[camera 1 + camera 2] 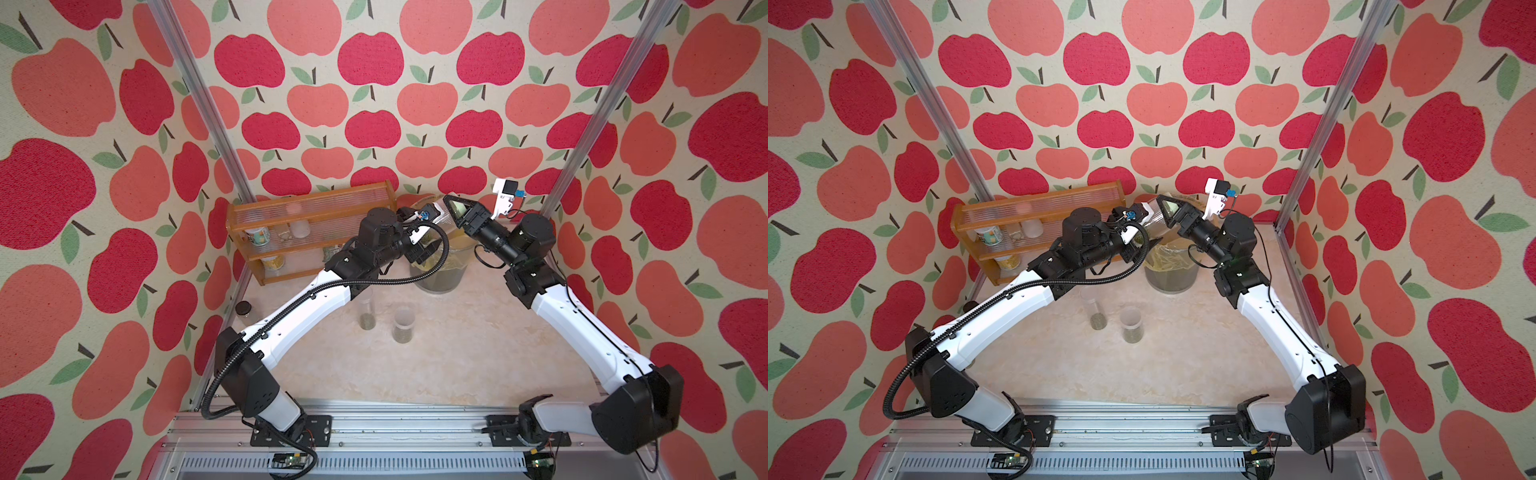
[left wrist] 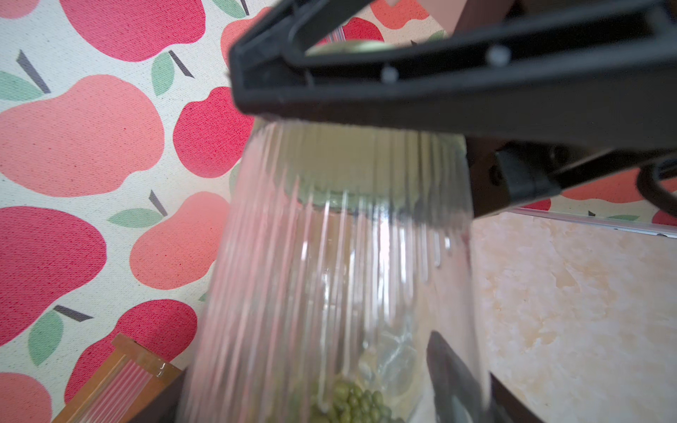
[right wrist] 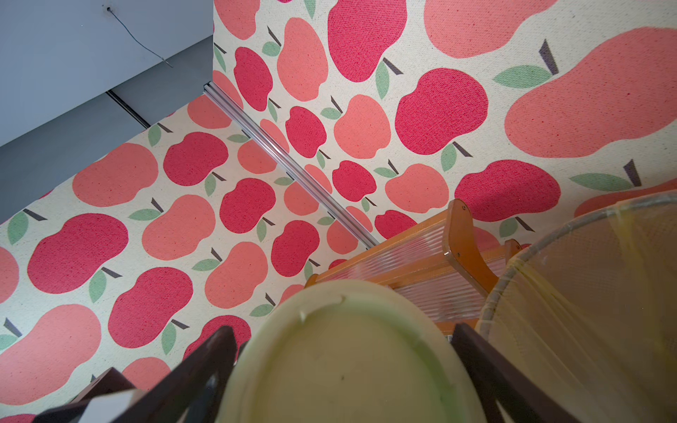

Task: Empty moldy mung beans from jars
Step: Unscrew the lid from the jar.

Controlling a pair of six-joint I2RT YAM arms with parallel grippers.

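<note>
My left gripper (image 2: 322, 399) is shut on the wide ribbed clear jar (image 2: 329, 274), held tilted above the bin in both top views (image 1: 434, 214) (image 1: 1152, 214). A small heap of mung beans (image 2: 351, 399) lies in its low end. Its pale green lid (image 3: 348, 366) sits in the jar's mouth. My right gripper (image 3: 342, 329) is open, with a finger on each side of that lid (image 1: 457, 206). On the table nearer the front stand a tall narrow jar (image 1: 368, 311) and a shorter jar (image 1: 404, 326) with a frosted lid, each with beans at the bottom.
A clear bin (image 1: 440, 274) with a yellowish liner stands under both grippers at the back. The wooden rack (image 1: 307, 232) with printed cans (image 1: 257, 237) stands to its left against the wall. A small dark-lidded jar (image 1: 243, 309) sits by the left wall.
</note>
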